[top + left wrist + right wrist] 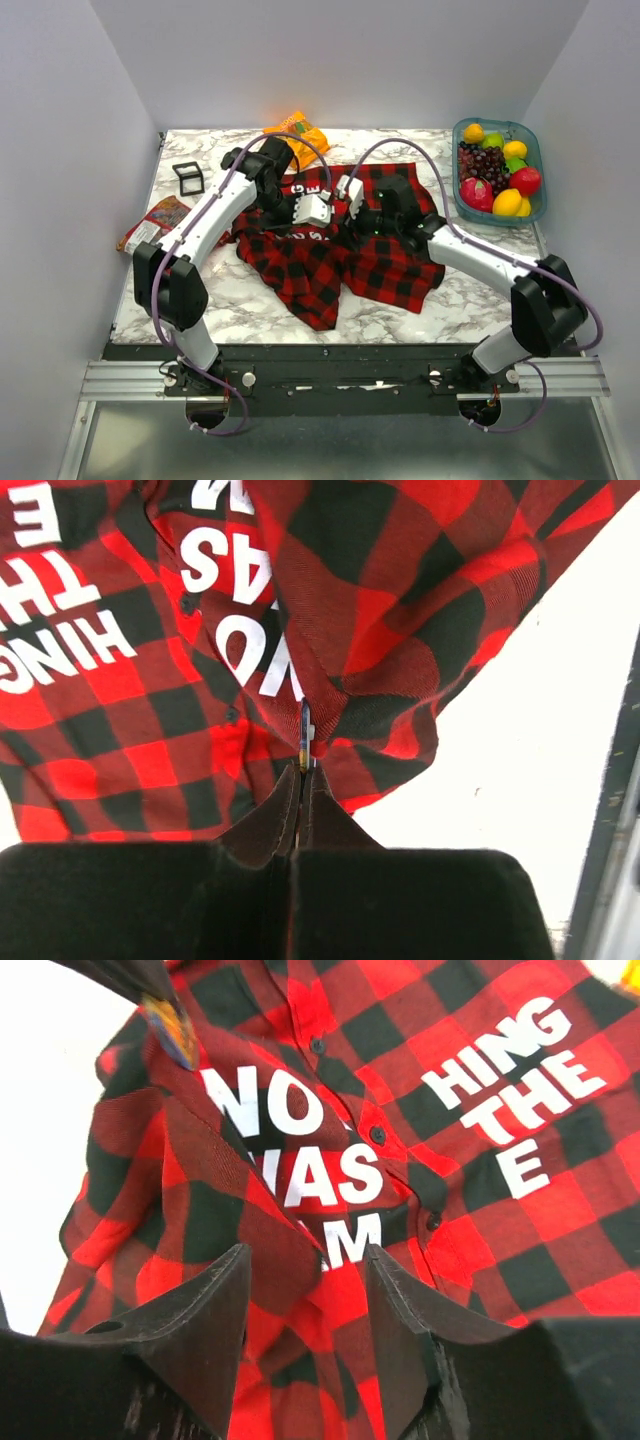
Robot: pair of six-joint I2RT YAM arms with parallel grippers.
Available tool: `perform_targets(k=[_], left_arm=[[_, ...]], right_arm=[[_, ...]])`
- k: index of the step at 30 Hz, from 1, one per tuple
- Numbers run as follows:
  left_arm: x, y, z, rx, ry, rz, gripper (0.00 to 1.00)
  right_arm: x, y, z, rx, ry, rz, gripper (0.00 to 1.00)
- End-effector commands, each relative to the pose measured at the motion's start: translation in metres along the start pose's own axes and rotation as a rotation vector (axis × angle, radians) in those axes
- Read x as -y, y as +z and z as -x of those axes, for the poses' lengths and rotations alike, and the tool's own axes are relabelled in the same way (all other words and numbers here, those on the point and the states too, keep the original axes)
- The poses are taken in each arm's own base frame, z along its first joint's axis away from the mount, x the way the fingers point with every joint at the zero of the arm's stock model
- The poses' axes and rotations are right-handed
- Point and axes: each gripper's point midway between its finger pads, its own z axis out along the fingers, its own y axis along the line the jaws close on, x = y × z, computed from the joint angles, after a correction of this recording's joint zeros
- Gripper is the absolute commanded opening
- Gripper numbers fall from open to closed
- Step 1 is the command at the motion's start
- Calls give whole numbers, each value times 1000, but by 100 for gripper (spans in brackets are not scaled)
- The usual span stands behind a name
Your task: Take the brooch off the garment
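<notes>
Marble-look tabletop (250, 310), plain white walls around it. Up close, the left end effector (301, 780) is pinched tight on the brooch (305, 735). It shows edge-on just past the tips, long axis running straight out from the fingers, right at the crest of a raised fold of the garment (120, 740). Can't tell if the pin's free of the cloth yet.

The right end effector (305, 1295) is spread fairly wide, straddling a ridge of plaid below the white lettering (300, 1150), with the brooch up and to its left. So the left arm's the one on it. My guess is the pull goes away from the right one.
</notes>
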Motion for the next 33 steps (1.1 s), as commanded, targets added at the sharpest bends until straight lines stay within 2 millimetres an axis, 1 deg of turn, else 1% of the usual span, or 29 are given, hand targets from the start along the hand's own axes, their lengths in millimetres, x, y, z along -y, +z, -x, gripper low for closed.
perform_targets(k=[1,4,5,6,7,8,9,10,12,14,15,17,19,22,23,24,25,27,28,29,30,31,33], left_arm=[[17,-2,9,42,-207,-95,0],[21,-1,20,94,-349,-137,0],[22,-1,22,98,-383,-143,0],[23,-1,23,100,-417,-154,0],[23,0,23,94,-467,-169,0],[24,0,24,93,-491,-184,0],[30,0,23,86,-523,-218,0],[32,3,23,80,-543,-242,0],[35,6,21,61,-601,-257,0],[39,6,19,58,-616,-266,0],[39,6,19,61,-620,-266,0],[39,5,18,56,-640,-265,0],[35,3,19,59,-685,-255,0],[30,-1,23,88,-758,-258,0],[31,-2,26,104,-781,-268,0],[30,-3,24,112,-802,-270,0],[32,-3,24,114,-829,-284,0],[35,-3,24,133,-857,-306,0],[39,-2,25,134,-868,-318,0],[42,-2,25,139,-873,-327,0],[43,-2,26,145,-877,-337,0],[47,-1,26,144,-879,-345,0],[50,0,25,143,-882,-355,0]], right_arm=[[-18,-21,4,37,9,42,59],[-22,-21,-4,32,82,41,59],[-22,-19,1,57,118,37,59],[-24,-18,0,63,139,45,59],[-26,-17,5,92,142,58,63],[-31,-17,9,114,143,83,67],[-40,-17,13,137,130,128,71],[-43,-15,16,170,107,137,75],[-53,-10,15,182,67,185,75],[-61,-4,21,203,17,214,75],[-62,0,19,201,17,221,75],[-64,6,28,227,20,231,75],[-59,15,30,236,48,210,75],[-57,27,35,259,69,195,74],[-59,30,36,260,107,202,73],[-59,32,41,271,111,208,73],[-59,33,46,287,111,211,73],[-58,40,45,283,136,212,72],[-56,42,52,295,137,212,72],[-55,47,49,284,163,212,72],[-55,49,51,285,173,214,72],[-53,50,58,301,176,215,72],[-55,53,60,301,200,231,72]])
